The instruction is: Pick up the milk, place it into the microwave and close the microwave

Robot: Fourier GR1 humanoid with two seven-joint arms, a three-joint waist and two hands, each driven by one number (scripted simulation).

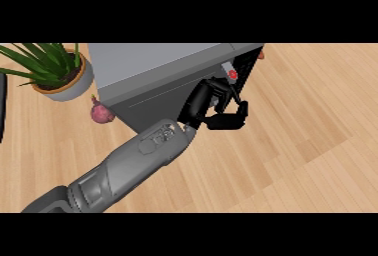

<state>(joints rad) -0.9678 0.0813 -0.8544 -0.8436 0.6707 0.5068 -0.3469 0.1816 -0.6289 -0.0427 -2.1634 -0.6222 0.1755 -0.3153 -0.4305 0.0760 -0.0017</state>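
The grey microwave point(159, 62) stands at the top middle, its dark face turned toward me. At its right corner a pale milk carton point(229, 70) with a red spot shows as a narrow strip. My left hand point(210, 105) reaches in from the lower left and sits against that dark face, just below the carton. Its fingers point(227, 121) are curled, and nothing shows between them. I cannot tell whether the hand touches the carton. Whether the microwave door is open is hard to make out from this angle. My right hand is out of sight.
A potted green plant point(55, 75) stands at the top left. A purple onion-like vegetable point(101, 112) lies against the microwave's left lower corner. Bare wooden counter point(310, 130) spreads to the right and below.
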